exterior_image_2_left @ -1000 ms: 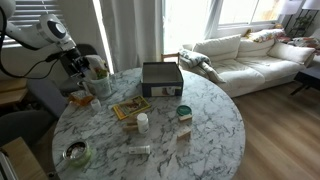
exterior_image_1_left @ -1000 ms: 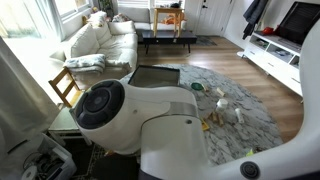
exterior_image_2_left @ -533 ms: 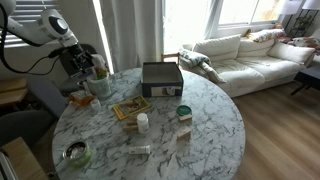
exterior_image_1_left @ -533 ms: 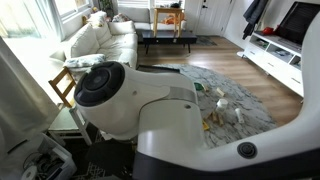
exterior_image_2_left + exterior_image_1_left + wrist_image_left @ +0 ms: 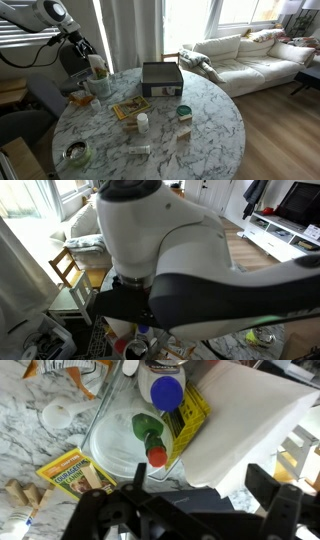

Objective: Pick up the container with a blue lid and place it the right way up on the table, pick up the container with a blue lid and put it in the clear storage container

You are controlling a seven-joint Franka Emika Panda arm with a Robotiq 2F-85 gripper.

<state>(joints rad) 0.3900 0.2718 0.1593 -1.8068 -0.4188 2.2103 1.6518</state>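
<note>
In the wrist view the container with a blue lid [image 5: 167, 391] lies inside the clear storage container [image 5: 103, 448], beside a green bottle with a red cap [image 5: 150, 435] and a yellow packet [image 5: 190, 415]. My gripper [image 5: 203, 485] hangs above and to one side of the tub, open, with nothing between its dark fingers [image 5: 270, 485]. In an exterior view the gripper [image 5: 88, 47] is raised over the clear storage container [image 5: 103, 90] at the table's far left edge; the blue-lidded tub is too small to make out there.
A white sheet or bag [image 5: 240, 420] leans by the clear tub. On the marble table [image 5: 200, 135] sit a dark box [image 5: 162, 78], a yellow booklet [image 5: 130, 107], a white bottle [image 5: 142, 122], small blocks [image 5: 183, 113] and a bowl [image 5: 75, 152]. The arm [image 5: 190, 270] fills an exterior view.
The gripper has opened and risen away from the clear storage container. The arm has swung in front of one exterior camera.
</note>
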